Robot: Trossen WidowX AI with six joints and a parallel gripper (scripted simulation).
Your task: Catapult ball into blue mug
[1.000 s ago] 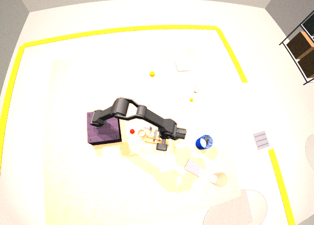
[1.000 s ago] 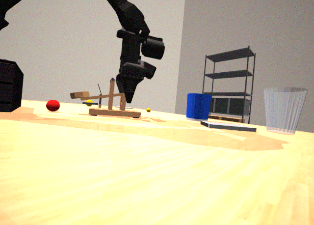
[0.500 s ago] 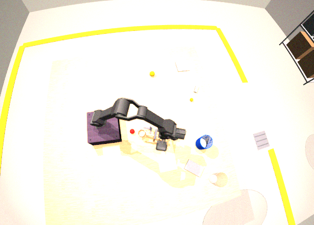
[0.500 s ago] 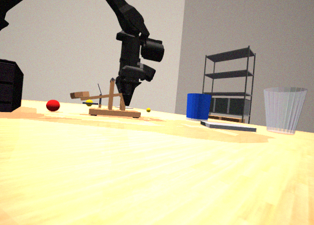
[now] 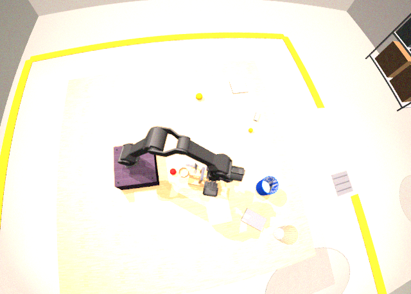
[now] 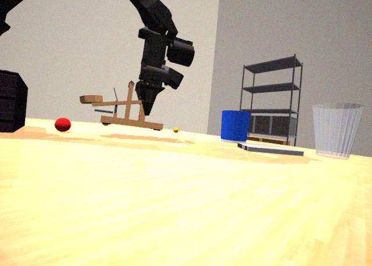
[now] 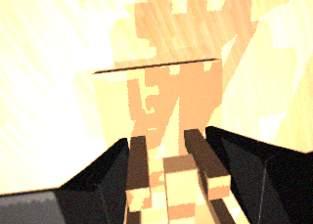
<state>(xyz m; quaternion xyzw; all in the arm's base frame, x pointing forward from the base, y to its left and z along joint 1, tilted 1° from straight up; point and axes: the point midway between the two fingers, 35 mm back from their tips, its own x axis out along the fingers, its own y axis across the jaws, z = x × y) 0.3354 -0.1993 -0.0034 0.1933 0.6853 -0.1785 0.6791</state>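
The wooden catapult (image 5: 194, 179) (image 6: 132, 123) (image 7: 205, 157) is held a little above the table just right of the arm's base, and its empty cup points toward the base. The red ball (image 5: 173, 171) (image 6: 63, 124) lies on the table beside the cup, apart from it. The blue mug (image 5: 267, 185) (image 6: 235, 125) stands upright to the right of the catapult. My gripper (image 5: 210, 186) (image 6: 147, 111) (image 7: 167, 139) points down at the mug-side end of the catapult and is shut on its wooden frame, with one dark finger on each side of the two uprights.
Two small yellow balls (image 5: 198, 96) (image 5: 250, 129) lie farther back. A flat grey slab (image 5: 253, 219) (image 6: 270, 149) and a clear ribbed bin (image 5: 287, 233) (image 6: 336, 131) stand beyond the mug. A metal shelf (image 6: 270, 89) stands off the table. The purple arm base (image 5: 134, 174) is at the left.
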